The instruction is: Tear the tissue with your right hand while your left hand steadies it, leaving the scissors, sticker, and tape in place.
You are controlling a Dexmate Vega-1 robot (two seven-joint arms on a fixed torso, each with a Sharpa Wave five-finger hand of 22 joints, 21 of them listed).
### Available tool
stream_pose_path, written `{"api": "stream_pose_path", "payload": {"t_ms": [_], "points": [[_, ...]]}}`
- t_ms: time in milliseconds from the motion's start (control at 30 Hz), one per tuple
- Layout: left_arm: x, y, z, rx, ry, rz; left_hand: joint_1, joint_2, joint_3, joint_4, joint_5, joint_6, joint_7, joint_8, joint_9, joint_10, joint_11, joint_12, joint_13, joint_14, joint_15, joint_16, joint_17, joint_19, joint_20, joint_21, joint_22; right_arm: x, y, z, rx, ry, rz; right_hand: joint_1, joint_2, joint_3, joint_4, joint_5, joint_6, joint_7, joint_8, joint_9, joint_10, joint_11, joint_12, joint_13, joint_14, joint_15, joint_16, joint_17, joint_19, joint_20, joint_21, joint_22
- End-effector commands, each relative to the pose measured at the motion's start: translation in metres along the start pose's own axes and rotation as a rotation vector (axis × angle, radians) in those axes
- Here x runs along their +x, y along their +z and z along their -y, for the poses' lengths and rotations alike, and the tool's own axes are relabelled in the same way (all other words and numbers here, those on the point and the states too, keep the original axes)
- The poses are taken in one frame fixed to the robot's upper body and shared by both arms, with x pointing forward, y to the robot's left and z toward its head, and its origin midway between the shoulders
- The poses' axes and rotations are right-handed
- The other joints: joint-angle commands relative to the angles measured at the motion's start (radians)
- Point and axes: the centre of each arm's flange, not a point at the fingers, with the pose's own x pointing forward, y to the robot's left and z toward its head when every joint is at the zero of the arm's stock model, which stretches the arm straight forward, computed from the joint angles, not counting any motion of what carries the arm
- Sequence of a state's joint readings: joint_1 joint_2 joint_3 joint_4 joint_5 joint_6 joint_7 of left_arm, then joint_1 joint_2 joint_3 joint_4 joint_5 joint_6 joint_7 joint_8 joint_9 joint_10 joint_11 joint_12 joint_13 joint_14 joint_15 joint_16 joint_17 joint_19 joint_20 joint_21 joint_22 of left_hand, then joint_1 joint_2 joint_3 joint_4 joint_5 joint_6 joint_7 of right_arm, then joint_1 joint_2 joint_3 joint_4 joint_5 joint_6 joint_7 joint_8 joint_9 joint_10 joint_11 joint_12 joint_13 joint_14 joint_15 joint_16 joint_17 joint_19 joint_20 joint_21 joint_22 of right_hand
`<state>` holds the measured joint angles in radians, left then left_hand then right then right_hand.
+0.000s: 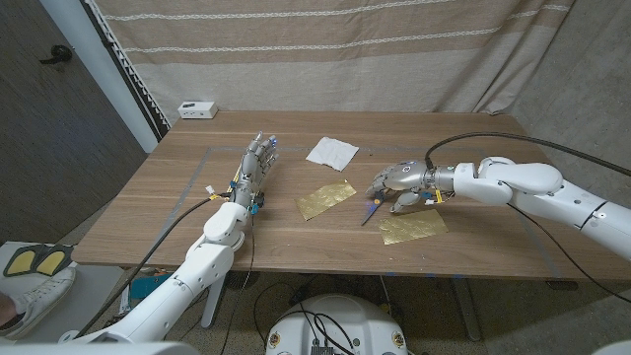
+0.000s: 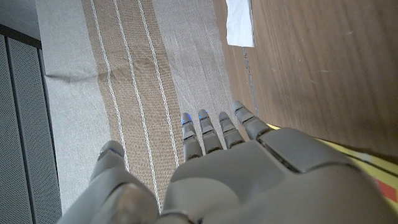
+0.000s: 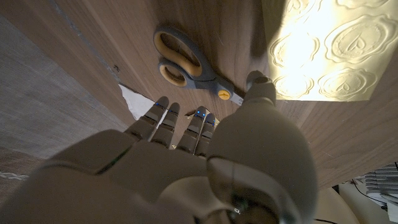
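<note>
The thin white paper tissue (image 1: 332, 153) lies flat on the wooden counter (image 1: 473, 133), likely soft and easily torn; pin one edge. Both the left hand (image 1: 254, 170) and right hand (image 1: 399, 181) are empty, fingers loosely extended.

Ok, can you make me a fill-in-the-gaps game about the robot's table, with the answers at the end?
1. The tissue is the colour ____.
2. The scissors have handles lined in ____.
3. The hand closest to the scissors is the robot's ____ hand.
4. The two shiny sticker sheets are the colour ____.

Missing words: white; yellow; right; gold
</note>
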<state>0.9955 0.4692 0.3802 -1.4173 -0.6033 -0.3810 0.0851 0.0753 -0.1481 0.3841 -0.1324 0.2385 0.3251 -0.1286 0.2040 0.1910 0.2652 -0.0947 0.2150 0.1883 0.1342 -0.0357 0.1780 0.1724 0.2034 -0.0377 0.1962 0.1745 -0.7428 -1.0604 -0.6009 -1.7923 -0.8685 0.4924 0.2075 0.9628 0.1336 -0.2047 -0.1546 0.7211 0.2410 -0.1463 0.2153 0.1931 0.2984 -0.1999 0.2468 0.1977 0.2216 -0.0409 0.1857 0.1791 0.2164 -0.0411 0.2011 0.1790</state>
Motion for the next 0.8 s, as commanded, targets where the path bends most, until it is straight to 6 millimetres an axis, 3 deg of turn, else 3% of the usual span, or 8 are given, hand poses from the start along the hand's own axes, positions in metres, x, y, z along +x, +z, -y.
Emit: {"api": "stream_pose_path", "payload": {"t_ms": [33,433,633,800], "points": [[-0.0026,0.0011,-0.0015,-0.003,0.003,0.003,-0.004,0.003,-0.002,0.001,0.007,0.006,-0.002,0.001,0.002,0.007,0.004,0.0,0.005,0.005,-0.113,0.005,0.003,0.008,-0.082,0.001,0.004,0.0036,0.0067,-0.0046,-0.011,0.0,0.029,0.028,0.007,0.01,-0.001,-0.004,0.004,-0.008,0.001,0.005,0.008,0.0,0.003,0.005,0.01,-0.187,0.002,0.005,0.012,-0.146,0.008,0.006],[-0.0009,-0.0003,-0.0017,-0.007,-0.004,0.002,-0.004,0.004,-0.005,0.001,0.008,0.007,-0.001,0.001,0.002,0.007,0.006,0.0,0.006,0.005,-0.113,0.005,0.003,0.007,-0.082,0.001,0.004,0.0088,0.0063,-0.0034,-0.015,0.002,0.022,0.086,0.043,0.048,-0.001,-0.019,0.01,-0.009,0.005,0.008,0.02,0.001,0.005,0.012,0.034,-0.188,0.012,0.012,0.012,-0.144,0.008,0.007],[-0.0021,-0.0004,-0.0037,-0.006,-0.001,0.003,-0.004,0.004,-0.007,0.001,0.008,0.008,-0.002,0.001,0.002,0.007,0.004,0.0,0.006,0.005,-0.113,0.005,0.003,0.008,-0.083,0.001,0.004,0.0114,0.0073,-0.0037,-0.011,0.0,0.025,0.108,0.051,0.068,0.002,-0.036,0.014,-0.008,0.008,0.01,0.032,0.017,0.011,0.018,0.044,-0.188,0.016,0.017,0.015,-0.14,0.01,0.008],[-0.0039,-0.0005,-0.0057,-0.006,0.002,0.003,-0.004,0.004,-0.007,0.001,0.009,0.007,-0.003,0.0,0.002,0.007,0.005,-0.001,0.006,0.004,-0.114,0.005,0.003,0.007,-0.082,0.001,0.004,0.0129,0.0097,-0.0038,-0.01,0.009,0.023,0.124,0.056,0.085,0.005,-0.05,0.019,-0.008,0.011,0.012,0.036,0.014,0.013,0.022,0.057,-0.188,0.022,0.022,0.021,-0.137,0.013,0.009]]}}
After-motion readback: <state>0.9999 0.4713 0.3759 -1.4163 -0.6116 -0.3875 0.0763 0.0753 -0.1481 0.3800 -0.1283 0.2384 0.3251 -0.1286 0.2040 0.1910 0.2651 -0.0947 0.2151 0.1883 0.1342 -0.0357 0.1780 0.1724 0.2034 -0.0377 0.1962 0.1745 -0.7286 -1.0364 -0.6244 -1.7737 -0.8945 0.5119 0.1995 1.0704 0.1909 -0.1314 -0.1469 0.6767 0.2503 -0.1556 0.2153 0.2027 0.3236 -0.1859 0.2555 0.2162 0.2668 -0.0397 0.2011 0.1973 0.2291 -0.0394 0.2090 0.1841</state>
